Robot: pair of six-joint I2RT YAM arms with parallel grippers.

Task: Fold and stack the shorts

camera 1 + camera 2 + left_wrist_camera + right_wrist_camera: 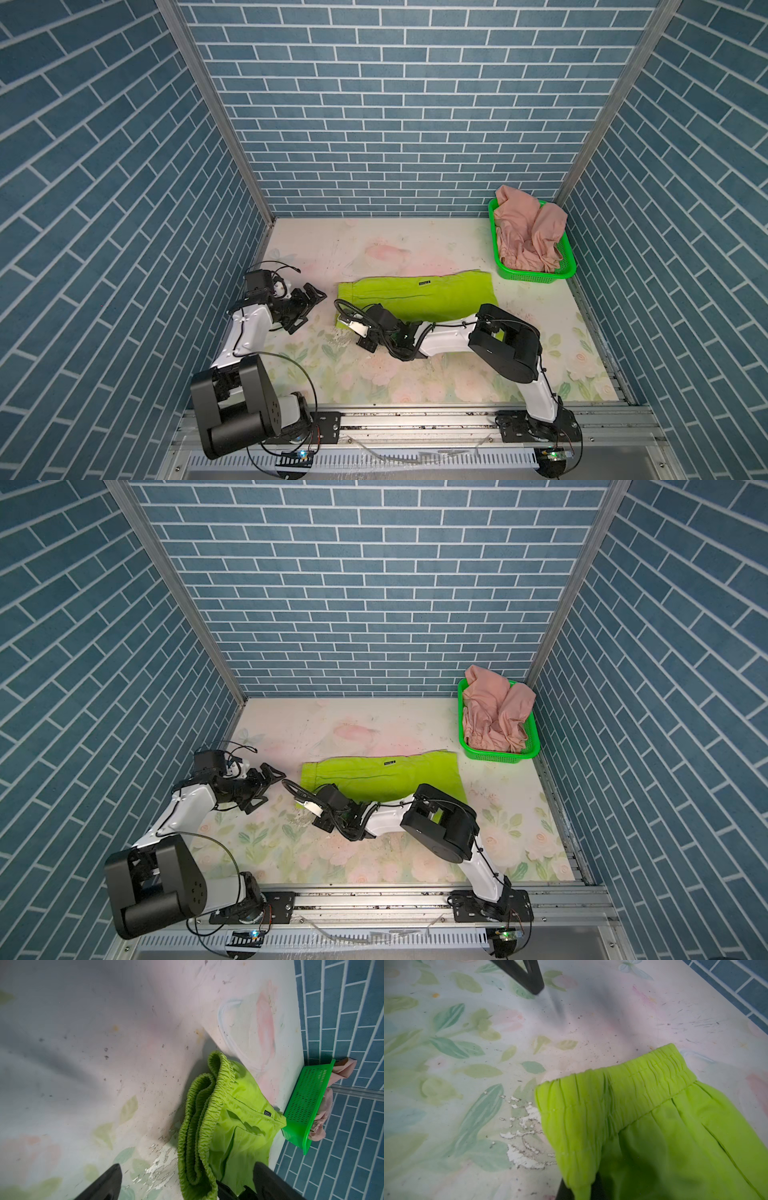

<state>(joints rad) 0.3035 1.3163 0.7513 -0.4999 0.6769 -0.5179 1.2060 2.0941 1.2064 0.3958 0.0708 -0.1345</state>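
The lime-green shorts (415, 293) (382, 773) lie flat in the middle of the table, gathered waistband (623, 1088) pointing left. My right gripper (343, 323) (302, 803) (579, 1192) reaches across the middle and is shut on the near corner of that waistband, the fabric bunched between its jaws. My left gripper (316, 294) (275, 774) (187, 1184) stands open just left of the waistband (199, 1122), holding nothing and clear of the cloth. The dusty-pink shorts (528, 232) (494, 712) (342, 1068) are crumpled in the basket.
A bright green perforated basket (536, 275) (498, 756) (305, 1101) sits in the back right corner. Blue brick walls enclose the table on three sides. The floral table cover (525, 1147) is worn and flaking near the waistband corner. A metal rail (415, 419) runs along the front.
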